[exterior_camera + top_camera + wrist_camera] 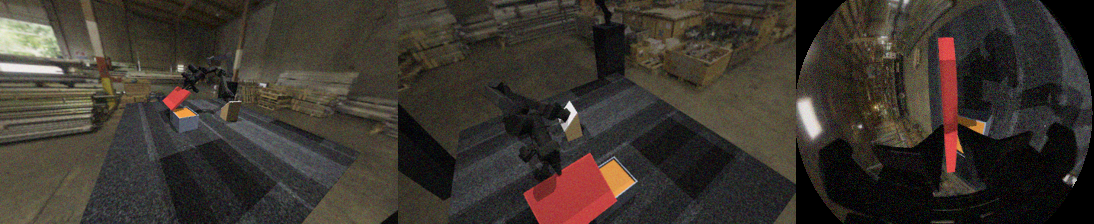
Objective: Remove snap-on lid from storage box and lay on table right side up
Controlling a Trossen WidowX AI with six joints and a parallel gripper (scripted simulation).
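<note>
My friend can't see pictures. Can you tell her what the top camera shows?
The claw holds a red lid tilted, off a box with orange inside. A small brown box stands behind on the dark table.

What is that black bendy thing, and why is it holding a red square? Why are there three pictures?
The black thing is a robot arm. At its end is a tool that pinches things. It is pinching the edge of a red lid, tilted in the air, off a grey box with an orange inside. A brown carton stands nearby on the table. One camera looks from above, one from the side, and one rides on the arm, seeing the lid edge-on.
</note>
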